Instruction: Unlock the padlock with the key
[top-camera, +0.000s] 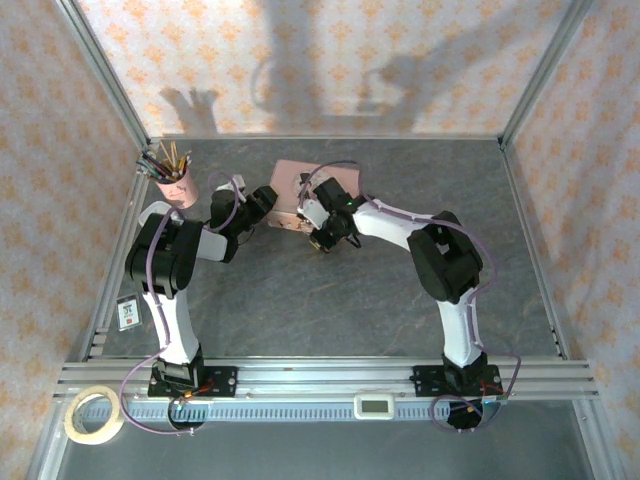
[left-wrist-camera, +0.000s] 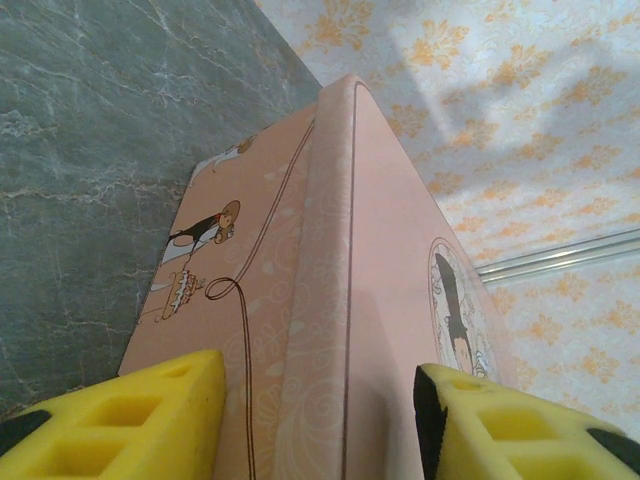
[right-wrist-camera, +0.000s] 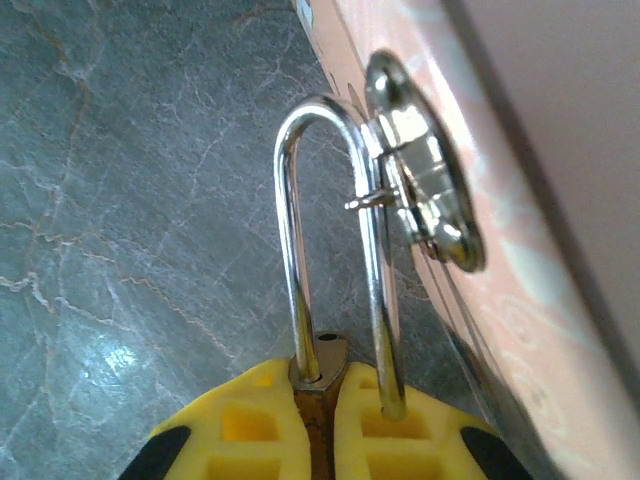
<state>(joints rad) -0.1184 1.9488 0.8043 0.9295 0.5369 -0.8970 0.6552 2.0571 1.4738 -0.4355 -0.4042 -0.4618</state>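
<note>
The padlock's brass body (right-wrist-camera: 325, 362) is pinched between the yellow pads of my right gripper (right-wrist-camera: 322, 400), which is shut on it. Its silvery shackle (right-wrist-camera: 288, 200) hooks through the chrome latch (right-wrist-camera: 425, 180) on the pink tin (right-wrist-camera: 520, 300). One shackle leg sits in the body. The other leg is out of its hole and lies over the right pad. My left gripper (left-wrist-camera: 320, 420) straddles an edge of the pink tin (left-wrist-camera: 370, 260), an open pad on each side, not pressing. From above, both grippers (top-camera: 262, 208) (top-camera: 325, 238) meet at the tin (top-camera: 292, 180). The key is hidden.
A pink cup of pencils (top-camera: 178, 180) stands at the back left corner. A tape roll (top-camera: 92, 415) lies outside the frame at the front left, and a small card (top-camera: 128, 313) lies by the left rail. Patterned walls close three sides of the marbled grey table (top-camera: 330, 300).
</note>
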